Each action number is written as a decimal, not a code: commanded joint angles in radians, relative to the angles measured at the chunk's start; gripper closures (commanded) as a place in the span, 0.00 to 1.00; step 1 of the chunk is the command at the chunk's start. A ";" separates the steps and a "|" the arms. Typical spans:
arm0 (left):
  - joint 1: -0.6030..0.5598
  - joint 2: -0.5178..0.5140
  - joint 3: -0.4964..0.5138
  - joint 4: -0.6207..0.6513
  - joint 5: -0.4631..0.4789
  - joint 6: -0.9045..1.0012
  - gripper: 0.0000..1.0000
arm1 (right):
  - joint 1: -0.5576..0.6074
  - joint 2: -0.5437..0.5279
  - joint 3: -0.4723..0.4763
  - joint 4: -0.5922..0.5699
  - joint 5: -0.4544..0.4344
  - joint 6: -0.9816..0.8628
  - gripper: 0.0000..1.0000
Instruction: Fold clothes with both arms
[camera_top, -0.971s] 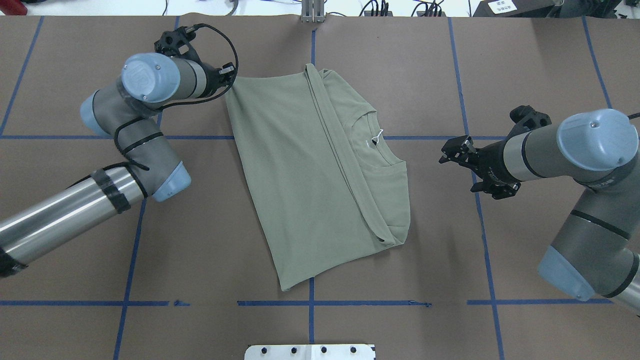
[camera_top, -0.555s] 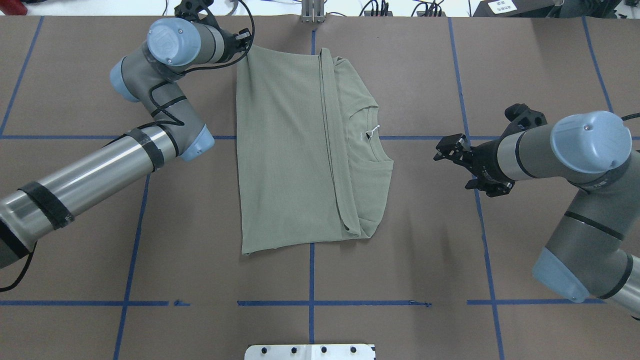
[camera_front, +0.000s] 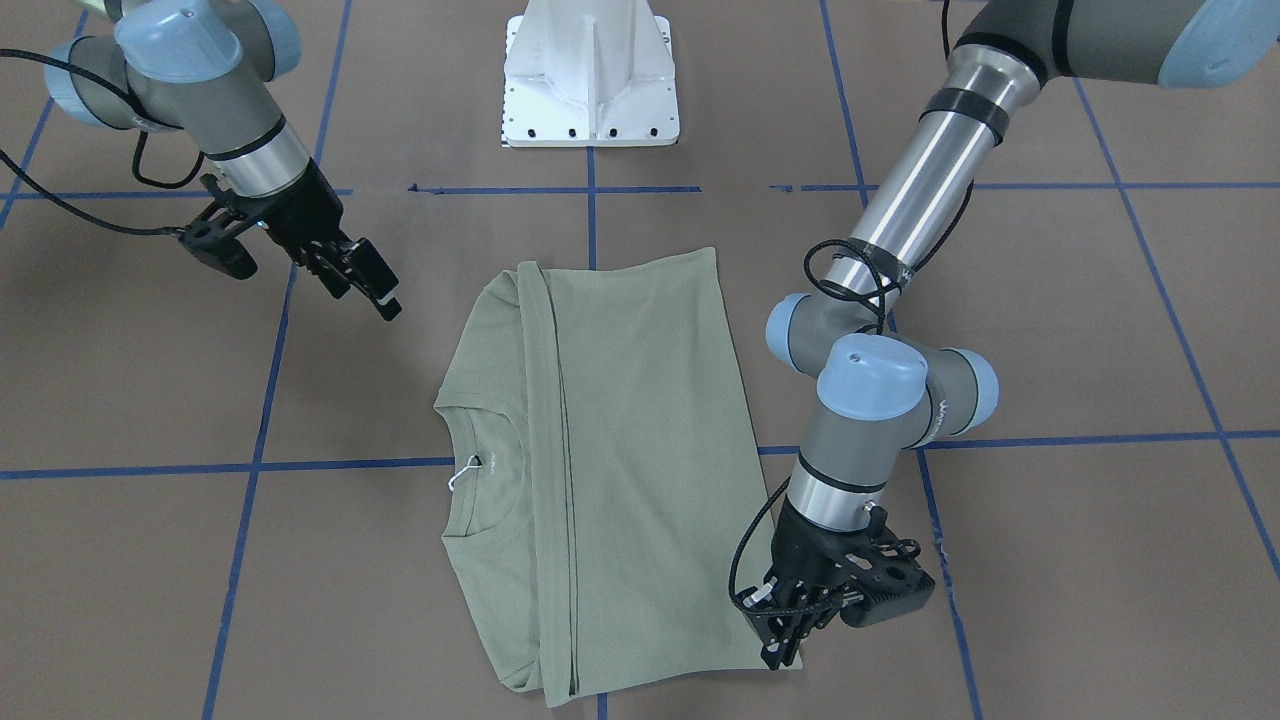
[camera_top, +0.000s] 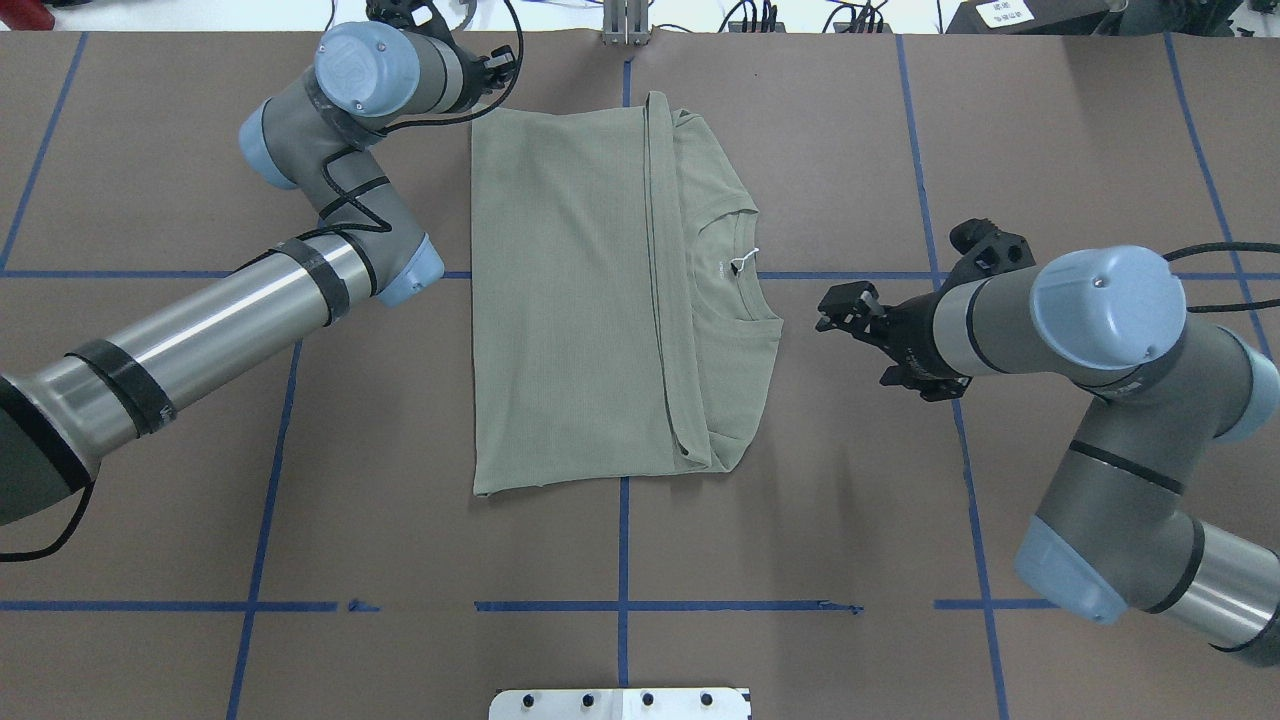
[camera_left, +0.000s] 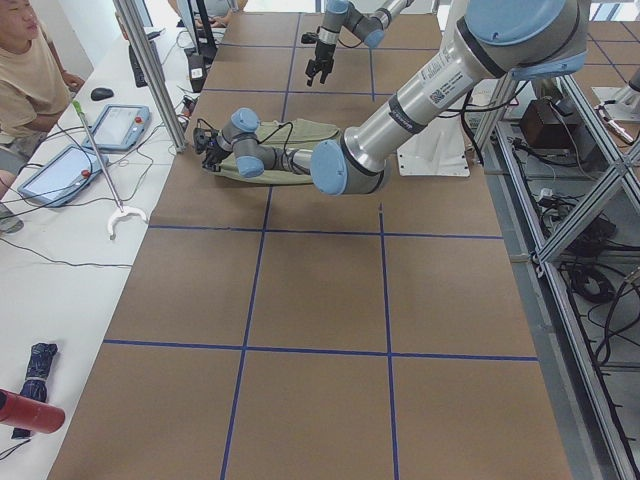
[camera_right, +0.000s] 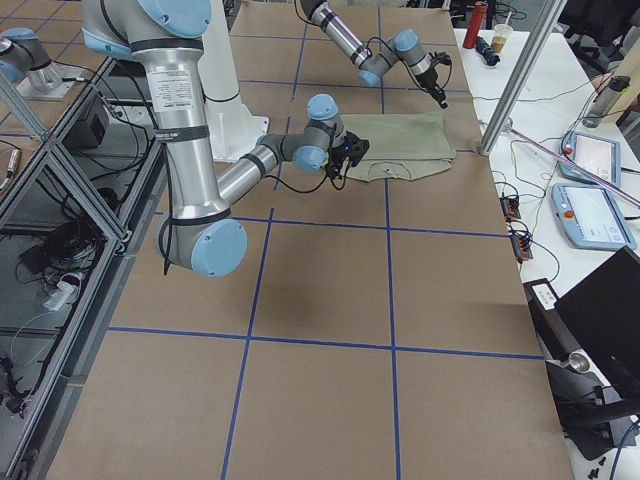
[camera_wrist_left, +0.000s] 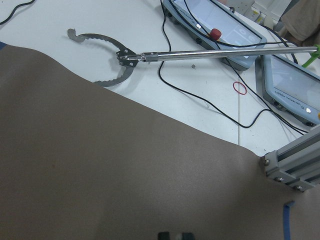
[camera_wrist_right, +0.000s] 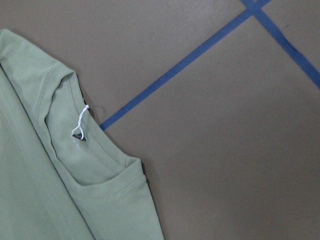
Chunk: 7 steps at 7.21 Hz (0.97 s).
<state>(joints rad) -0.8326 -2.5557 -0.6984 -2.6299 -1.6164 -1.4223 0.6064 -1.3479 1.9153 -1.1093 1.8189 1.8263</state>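
soft, limp shirt (camera_top: 570, 300); take it by its hem corners; right pincer (camera_top: 838, 312) gapes empty near the shirt; left pincer (camera_front: 783, 643) sits at the shirt's corner, grip you cannot tell.

Sage-green shirt (camera_top: 570, 300) — folded lengthwise, lying flat.

The overhead camera sits behind the robot, looking forward and down; the front-facing one looks steeply down from across the table (camera_front: 1100, 560) toward the white base pedestal (camera_front: 590, 75). Both frame the whole shirt (camera_top: 570, 300). The 2 side cameras look along the table from opposite ends, far back. The right wrist camera is close over the collar (camera_wrist_right: 105, 187); the left looks past the table's edge.
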 joint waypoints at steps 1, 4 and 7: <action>-0.005 0.207 -0.295 0.040 -0.105 0.011 0.37 | -0.055 0.132 -0.029 -0.135 0.008 -0.024 0.00; -0.003 0.356 -0.510 0.103 -0.180 0.009 0.35 | -0.164 0.274 -0.038 -0.366 0.017 -0.561 0.17; 0.001 0.381 -0.510 0.093 -0.180 0.002 0.33 | -0.184 0.409 -0.125 -0.558 -0.041 -1.067 0.30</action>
<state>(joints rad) -0.8336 -2.1845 -1.2076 -2.5350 -1.7959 -1.4154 0.4321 -0.9932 1.8328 -1.6013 1.8063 0.9477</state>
